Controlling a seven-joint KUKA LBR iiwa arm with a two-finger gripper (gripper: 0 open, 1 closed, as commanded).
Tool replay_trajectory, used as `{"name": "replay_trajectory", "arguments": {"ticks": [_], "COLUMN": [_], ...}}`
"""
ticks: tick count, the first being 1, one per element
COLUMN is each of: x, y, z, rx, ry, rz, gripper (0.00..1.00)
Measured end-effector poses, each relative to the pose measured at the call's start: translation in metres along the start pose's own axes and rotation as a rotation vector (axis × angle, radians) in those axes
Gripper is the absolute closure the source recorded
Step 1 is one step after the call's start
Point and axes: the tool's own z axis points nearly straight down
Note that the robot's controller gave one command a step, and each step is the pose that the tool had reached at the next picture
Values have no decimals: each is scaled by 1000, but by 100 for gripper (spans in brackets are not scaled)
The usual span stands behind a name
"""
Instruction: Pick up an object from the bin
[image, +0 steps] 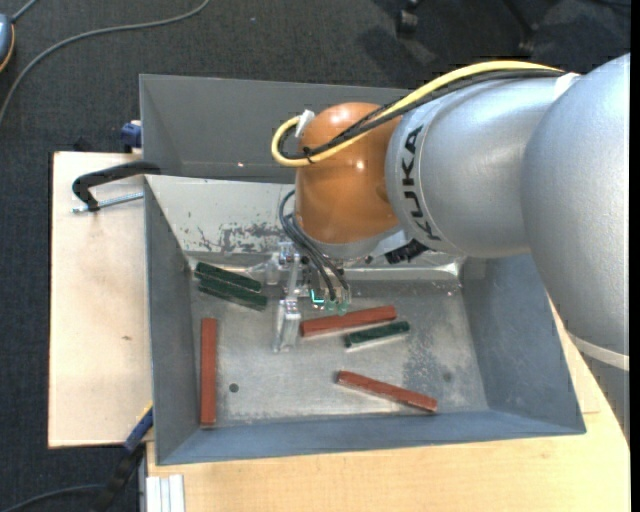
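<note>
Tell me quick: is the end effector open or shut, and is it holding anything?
End effector: cannot be told whether open or closed. It sits by the left end of a red bar, and no hold can be seen.

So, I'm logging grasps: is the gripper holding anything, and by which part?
Cannot tell. The gripper is down by the left end of a red stick in the middle of the bin, but no hold on it shows.
</note>
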Motion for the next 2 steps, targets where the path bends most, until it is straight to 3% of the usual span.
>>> {"name": "replay_trajectory", "arguments": {"ticks": [1, 2], "x": [-11, -16], "y": [-69, -122], "z": [81, 77], "rx": [3, 1], "ry": [-1, -8], "rz": [-92, 20], "gripper": [0, 0]}}
